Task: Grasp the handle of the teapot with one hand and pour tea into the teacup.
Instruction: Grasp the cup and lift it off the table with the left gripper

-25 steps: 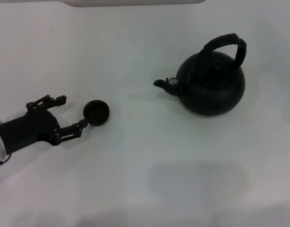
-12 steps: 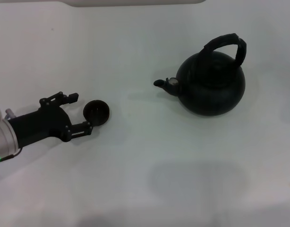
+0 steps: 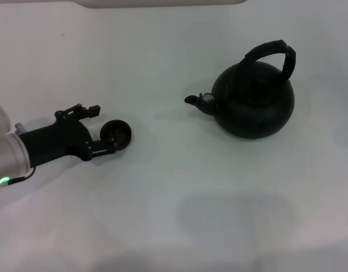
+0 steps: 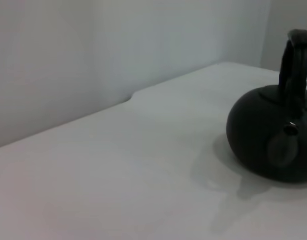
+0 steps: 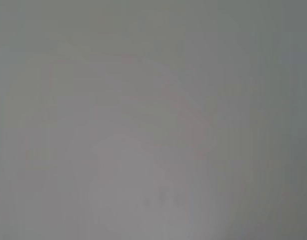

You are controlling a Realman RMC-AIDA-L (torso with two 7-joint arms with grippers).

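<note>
Over the last second the left gripper has slid across the table toward the teacup, so its spread fingers now almost flank the cup, the near finger touching its rim; nothing is clamped. The cup sits well in from the table's left edge. The teapot stands well apart toward the right edge, handle upright, spout facing the cup. The right gripper is out of sight.

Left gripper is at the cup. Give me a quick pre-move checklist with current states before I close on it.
1. Left gripper open, fingers not yet either side of the teacup: not ok.
2. Teacup upright on the table: ok.
3. Teapot upright, spout toward the cup: ok.
4. Handle free, nothing gripping it: ok.
5. Right gripper position: cannot tell, not in view.
6. Finger contact with the cup: cannot tell.
</note>
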